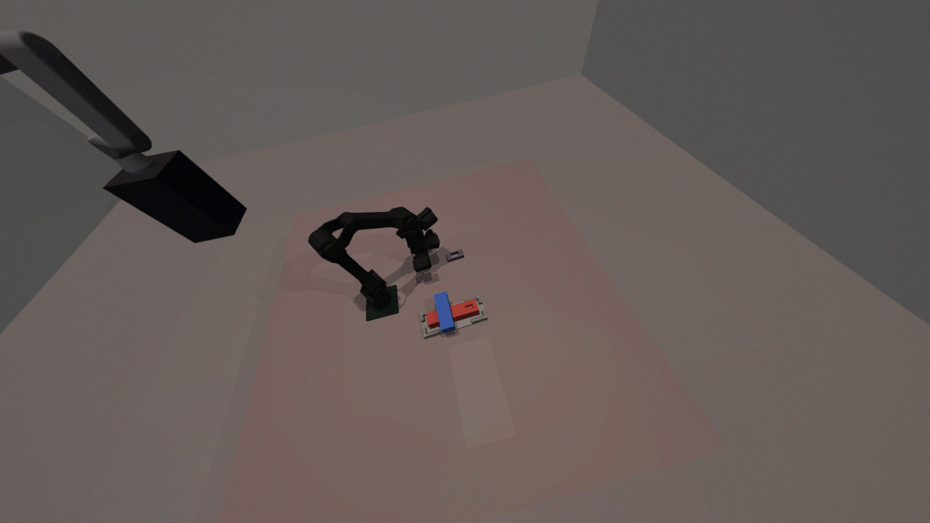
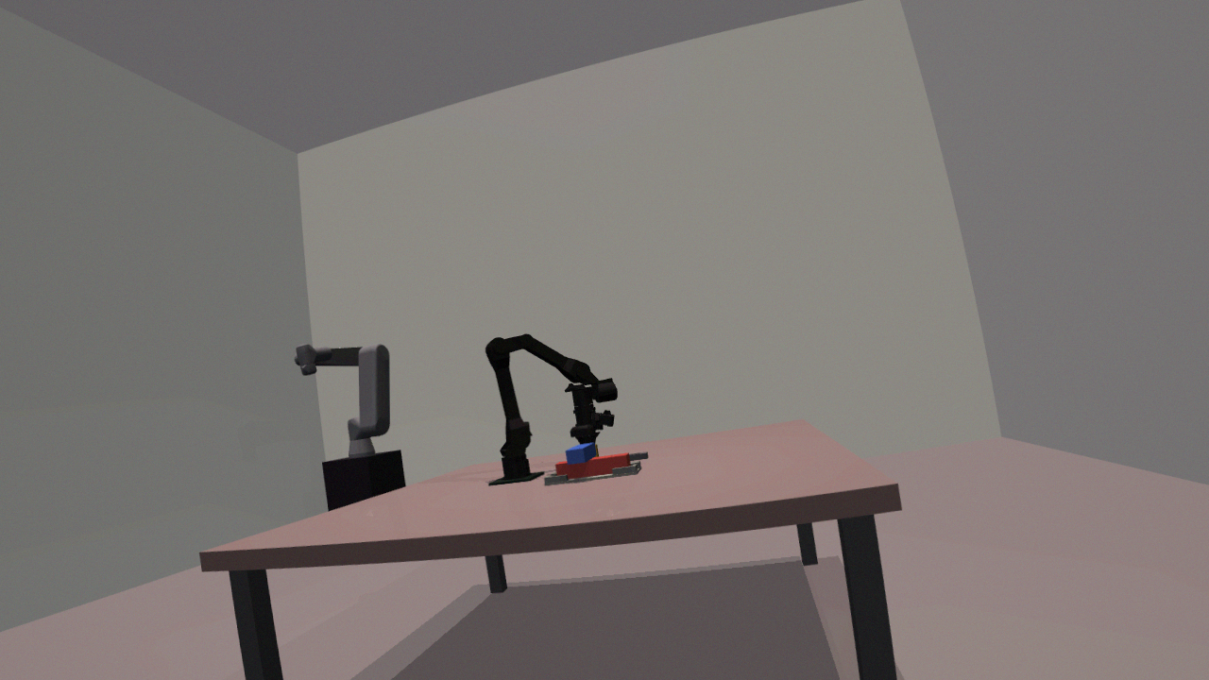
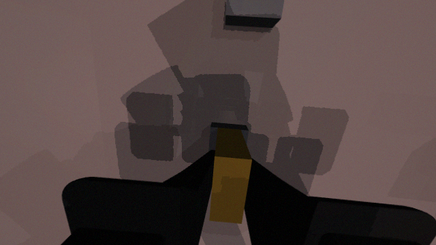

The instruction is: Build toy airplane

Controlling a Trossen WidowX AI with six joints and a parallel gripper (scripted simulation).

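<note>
The yellow tail fin (image 3: 229, 187) stands upright in a small dark grey holder (image 3: 229, 126) in the wrist view. My gripper (image 3: 227, 156) (image 2: 588, 440) is low over the table, its black fingers shut on the tail fin from both sides. In the top view the arm hides the fin. The red fuselage (image 1: 464, 311) (image 2: 608, 465) lies in the pale grey cradle (image 1: 482, 318) (image 2: 555, 479). The blue wing (image 1: 444, 311) (image 2: 580, 453) lies across the fuselage, its tab hidden. The socket (image 1: 469, 305) near the tail shows empty.
A grey block (image 1: 455, 258) (image 2: 639, 455) (image 3: 253, 7) with a rectangular opening sits on the table just beyond the gripper. The cradle is nearer to the top view than the gripper. Another grey arm (image 2: 374, 393) stands on a black pedestal (image 2: 365, 480) away from the table.
</note>
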